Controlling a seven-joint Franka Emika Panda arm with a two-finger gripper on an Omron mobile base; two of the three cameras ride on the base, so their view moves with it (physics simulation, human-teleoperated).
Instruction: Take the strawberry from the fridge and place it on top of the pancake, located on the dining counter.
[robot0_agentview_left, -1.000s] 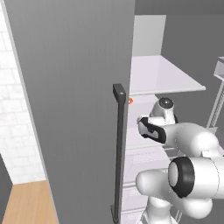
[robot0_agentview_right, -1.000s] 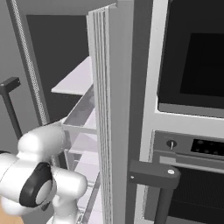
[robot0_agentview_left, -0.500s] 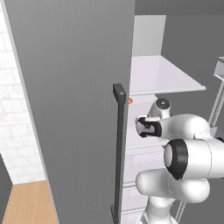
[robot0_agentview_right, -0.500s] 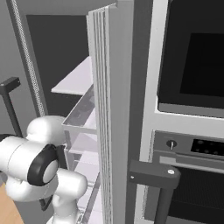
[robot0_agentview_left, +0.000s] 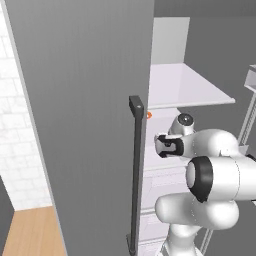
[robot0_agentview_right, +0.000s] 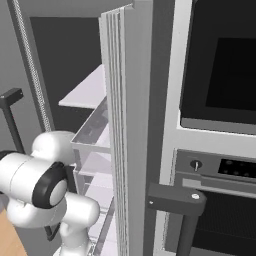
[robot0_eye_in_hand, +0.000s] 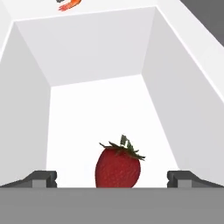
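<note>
White fridge (robot0_agentview_left: 190, 85) compartment | strawberry (robot0_eye_in_hand: 118, 166) inside, upright | tool (robot0_eye_in_hand: 112, 178) wide, fingertips flanking berry

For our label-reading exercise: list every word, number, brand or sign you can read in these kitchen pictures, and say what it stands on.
No readable text anywhere.
The oven's control panel carries small pale marks, too small to read.
The fridge, the strawberry and the gripper carry no lettering.

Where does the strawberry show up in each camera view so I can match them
Left base view: I can't make it out.
Right base view: same.
Hand view: strawberry low centre, upright on the white compartment floor, between the open gripper tips.
Shared landmark: small orange food piece on the shelf.
</note>
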